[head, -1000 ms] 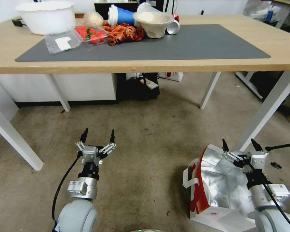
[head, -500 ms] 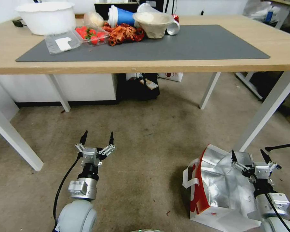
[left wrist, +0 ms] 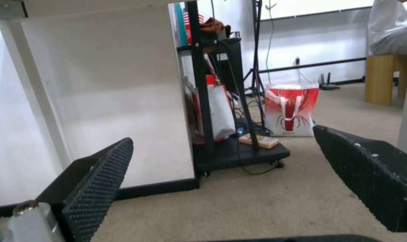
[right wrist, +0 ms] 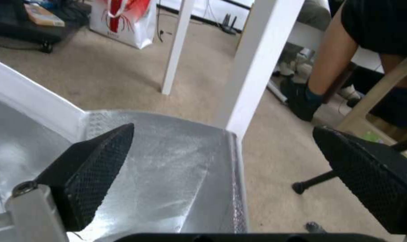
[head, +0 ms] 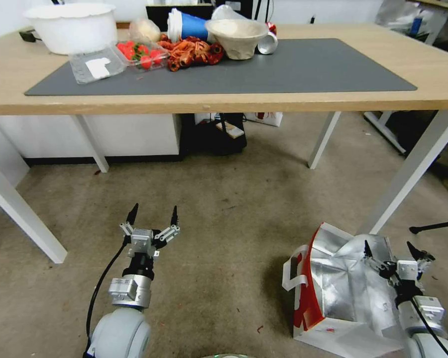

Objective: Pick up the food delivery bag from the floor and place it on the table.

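Foil-lined food delivery bag [head: 333, 293] on floor [head: 224, 233]; right gripper [head: 391, 248] over it, jaws apart; left gripper [head: 153, 213] open over bare carpet.

The right arm [head: 423, 318] is covering the food delivery bag [head: 333, 293] on its right side, and the picture's near edge is cropping the bag's bottom corner.

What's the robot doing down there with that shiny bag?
The robot is trying to pick up the food delivery bag, which sits open on the floor beside a table leg. Its right gripper hangs open over the bag's far silver edge, one finger inside and one outside, not gripping yet. The left gripper waits open above bare carpet.
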Robot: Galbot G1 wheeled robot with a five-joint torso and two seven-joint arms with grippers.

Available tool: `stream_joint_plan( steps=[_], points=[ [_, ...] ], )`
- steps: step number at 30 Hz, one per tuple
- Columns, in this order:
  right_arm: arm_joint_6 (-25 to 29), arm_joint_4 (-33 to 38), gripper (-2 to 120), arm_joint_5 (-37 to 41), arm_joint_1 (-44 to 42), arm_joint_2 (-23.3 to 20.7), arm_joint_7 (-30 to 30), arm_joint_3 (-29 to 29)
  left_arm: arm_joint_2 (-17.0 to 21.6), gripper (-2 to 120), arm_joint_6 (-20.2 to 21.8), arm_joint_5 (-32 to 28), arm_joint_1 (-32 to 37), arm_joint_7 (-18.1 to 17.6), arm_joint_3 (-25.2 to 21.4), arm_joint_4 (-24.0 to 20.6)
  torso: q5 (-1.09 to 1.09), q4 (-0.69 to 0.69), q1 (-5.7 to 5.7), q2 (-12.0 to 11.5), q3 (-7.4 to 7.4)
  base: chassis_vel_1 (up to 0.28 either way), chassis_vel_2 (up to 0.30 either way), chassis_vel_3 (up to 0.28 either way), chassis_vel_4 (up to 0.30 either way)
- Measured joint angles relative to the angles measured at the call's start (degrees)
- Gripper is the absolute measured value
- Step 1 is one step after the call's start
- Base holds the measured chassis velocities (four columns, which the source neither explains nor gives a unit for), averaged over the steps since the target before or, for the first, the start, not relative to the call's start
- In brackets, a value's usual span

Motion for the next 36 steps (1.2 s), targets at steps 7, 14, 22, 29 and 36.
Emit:
stream_joint_plan(
  steps=[7, 14, 22, 29, 36],
  points=[
    [-1.41, -1.50, 100, 0.37, 1.29, -0.58, -0.49, -0.19, -0.12, 100, 0.00, 0.05, -0.02, -0.02, 0.00, -0.08, 0.00, 0.00, 0.00, 0.02, 0.00, 0.000, 0.000, 0.000, 0.000],
    [-3.49, -2.25, 100, 0.46, 2.10, -1.00, -0.91, -0.53, -0.19, 100, -0.08, 0.22, 0.45, -0.02, -0.06, -0.28, 0.00, 0.00, 0.00, 0.02, 0.00, 0.000, 0.000, 0.000, 0.000],
    [-5.70, -2.85, 94, 1.24, 2.30, -1.78, -1.45, -0.49, -0.40, 100, -0.27, 0.71, 0.76, -0.12, -0.04, -0.46, 0.00, 0.00, 0.00, 0.03, 0.00, 0.000, 0.000, 0.000, 0.000],
    [-7.18, -2.89, 68, 2.54, 2.23, -2.09, -1.87, -0.50, -0.42, 100, -0.30, 0.79, 0.98, -0.31, -0.08, -0.67, 0.00, 0.00, 0.00, 0.03, 0.00, 0.000, 0.000, 0.000, 0.000],
    [-7.42, -3.02, 44, 2.71, 2.28, -2.00, -1.85, -0.60, -0.41, 100, -0.31, 0.79, 1.18, -0.27, -0.08, -0.83, 0.00, 0.00, 0.00, 0.03, 0.00, 0.000, 0.000, 0.000, 0.000]
  ],
)
